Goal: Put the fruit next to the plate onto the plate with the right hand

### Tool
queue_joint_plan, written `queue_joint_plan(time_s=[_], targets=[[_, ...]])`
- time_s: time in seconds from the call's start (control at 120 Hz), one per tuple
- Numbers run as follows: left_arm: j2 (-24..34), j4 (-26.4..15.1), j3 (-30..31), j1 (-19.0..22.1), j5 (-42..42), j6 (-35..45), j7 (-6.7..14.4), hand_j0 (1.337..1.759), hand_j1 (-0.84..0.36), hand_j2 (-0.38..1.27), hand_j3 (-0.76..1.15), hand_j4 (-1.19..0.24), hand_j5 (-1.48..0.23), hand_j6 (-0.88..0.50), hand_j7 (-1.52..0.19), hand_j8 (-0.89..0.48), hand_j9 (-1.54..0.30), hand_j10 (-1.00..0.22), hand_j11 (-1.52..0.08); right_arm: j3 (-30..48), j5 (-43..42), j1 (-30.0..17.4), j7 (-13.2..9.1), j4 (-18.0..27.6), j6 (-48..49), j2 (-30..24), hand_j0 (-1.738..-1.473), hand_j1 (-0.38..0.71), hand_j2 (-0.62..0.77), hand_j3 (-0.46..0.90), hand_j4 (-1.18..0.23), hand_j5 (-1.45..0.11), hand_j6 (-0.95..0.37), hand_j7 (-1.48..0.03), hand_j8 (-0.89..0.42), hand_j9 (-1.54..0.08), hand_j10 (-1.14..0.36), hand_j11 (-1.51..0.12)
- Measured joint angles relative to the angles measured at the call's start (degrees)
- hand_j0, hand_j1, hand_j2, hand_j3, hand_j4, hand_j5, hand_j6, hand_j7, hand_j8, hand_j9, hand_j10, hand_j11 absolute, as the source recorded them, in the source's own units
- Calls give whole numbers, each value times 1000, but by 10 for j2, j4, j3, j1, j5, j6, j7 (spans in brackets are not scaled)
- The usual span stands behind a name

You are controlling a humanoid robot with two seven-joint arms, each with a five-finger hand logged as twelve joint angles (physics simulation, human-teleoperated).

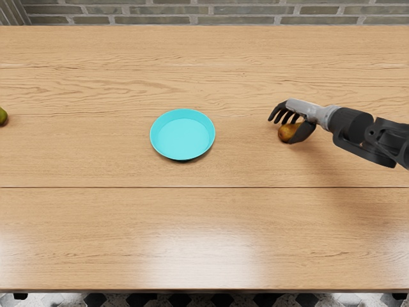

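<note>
A turquoise plate (183,133) lies on the wooden table, left of centre. To its right a yellow-brown pear-like fruit (286,132) rests on the tabletop. My right hand (289,119) comes in from the right edge and sits over and around the fruit: the dark fingers reach out above it and the thumb curves beneath its right side. The fingers look spread, and I cannot tell whether they press on the fruit. The fruit is about a plate's width from the plate. The left arm is out of view.
A second greenish fruit (2,116) peeks in at the far left edge of the table. A brick wall runs behind the table's far edge. Bare wood lies between the plate and the hand.
</note>
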Motion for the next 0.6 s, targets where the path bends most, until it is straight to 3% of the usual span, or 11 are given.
queue_joint_plan(time_s=[0.267, 0.392, 0.6], targets=[[0, 0, 0, 0, 0, 0, 0, 1658, 325, 5, 0, -21, -27, -21, -27, -21, -27, -21, -27, -7, 2, 0, 3, -5, 0, 2, -1657, 216, -78, 0, -456, -560, -449, -571, -456, -560, -549, -594], [0, 0, 0, 0, 0, 0, 0, 1658, 325, 5, 0, -21, -27, -21, -27, -21, -27, -21, -27, -10, 4, 0, 19, -6, 0, -2, -1658, 227, 14, 0, -468, -569, -459, -583, -468, -568, -502, -605], [0, 0, 0, 0, 0, 0, 0, 1658, 325, 5, 0, -21, -27, -21, -27, -21, -27, -21, -27, -12, 8, 0, 27, -7, 2, -13, -1658, 219, 25, 0, -488, -619, -485, -624, -488, -619, -472, -633]])
